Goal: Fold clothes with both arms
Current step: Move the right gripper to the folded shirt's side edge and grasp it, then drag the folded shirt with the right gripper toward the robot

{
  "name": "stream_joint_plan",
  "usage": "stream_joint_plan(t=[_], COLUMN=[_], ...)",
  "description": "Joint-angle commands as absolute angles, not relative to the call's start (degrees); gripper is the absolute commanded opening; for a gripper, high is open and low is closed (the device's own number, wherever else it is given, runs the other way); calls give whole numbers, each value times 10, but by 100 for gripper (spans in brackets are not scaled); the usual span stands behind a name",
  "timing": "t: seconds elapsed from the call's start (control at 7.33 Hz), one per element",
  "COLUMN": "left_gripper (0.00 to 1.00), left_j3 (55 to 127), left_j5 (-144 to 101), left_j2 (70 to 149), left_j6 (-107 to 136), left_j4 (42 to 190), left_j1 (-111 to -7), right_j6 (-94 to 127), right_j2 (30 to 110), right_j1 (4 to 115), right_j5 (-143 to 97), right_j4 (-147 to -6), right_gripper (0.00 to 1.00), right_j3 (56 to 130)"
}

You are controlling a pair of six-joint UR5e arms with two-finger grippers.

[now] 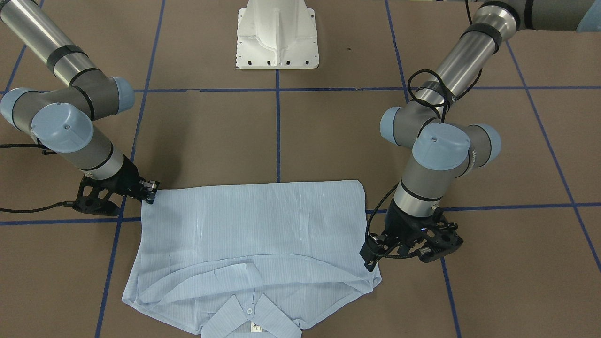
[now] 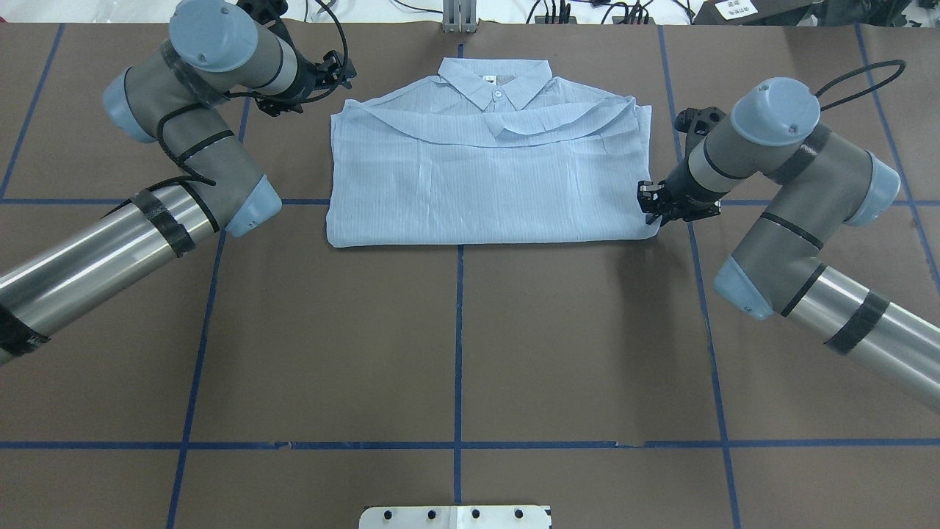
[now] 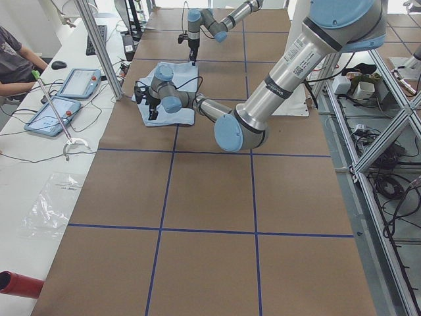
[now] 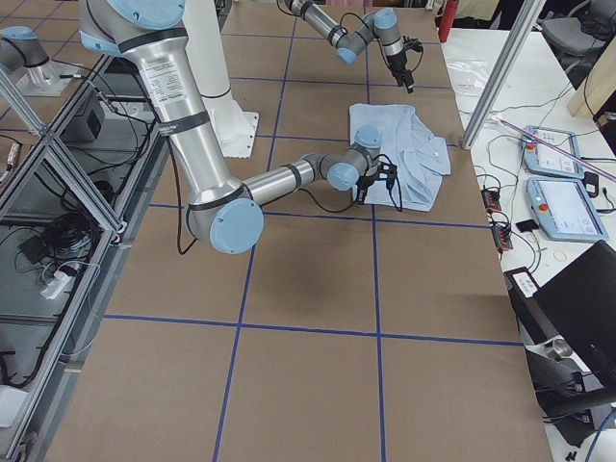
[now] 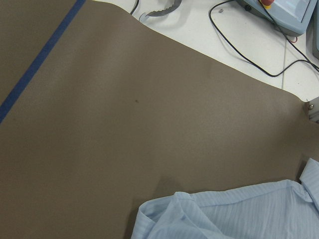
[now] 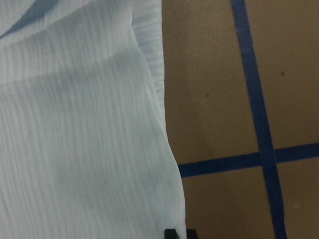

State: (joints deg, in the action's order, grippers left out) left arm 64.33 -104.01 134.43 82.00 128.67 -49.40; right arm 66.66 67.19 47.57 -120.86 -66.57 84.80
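Shirt (image 2: 477,184) lies folded (collar showing); right gripper (image 2: 652,206) at near corner, left gripper (image 2: 341,72) beside far corner; left one doesn't clamp yet, cannot tell whether right one clamps.

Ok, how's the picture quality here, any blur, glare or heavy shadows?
Overhead view: even light, only a soft shadow on the table beside the right arm. Right wrist view: the shirt is very close and soft, its stripes slightly blurred. Left wrist view: the white bench at the top is bright but not blown out.

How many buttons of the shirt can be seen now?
1: the button at the collar, on the shirt's side far from the robot. The fold may hide others.
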Motion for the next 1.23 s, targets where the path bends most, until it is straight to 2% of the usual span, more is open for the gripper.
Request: stream_joint_plan(t=[0.0,0.14,0.41,0.55,1.09], left_gripper=[99,99,99,99,99], left_j3=[643,649,693,706,727], left_j5=[-1040,-1038,-1039,-1039,-1039], left_j2=[1344,1343,1307,1298,1286], left_j6=[820,820,818,817,818], left_j4=[1287,1287,1286,1286,1287], left_j1=[-494,-494,-494,-494,-492], right_j6=[668,667,664,666,782], right_j2=[696,760,958,1001,982], right_j1=[478,477,432,383,126], right_j5=[-1206,-1202,-1207,-1215,-1218], right_j4=[-669,-668,-665,-665,-665], right_gripper=[0,0,0,0,0], right_j3=[878,949,1167,1220,1302])
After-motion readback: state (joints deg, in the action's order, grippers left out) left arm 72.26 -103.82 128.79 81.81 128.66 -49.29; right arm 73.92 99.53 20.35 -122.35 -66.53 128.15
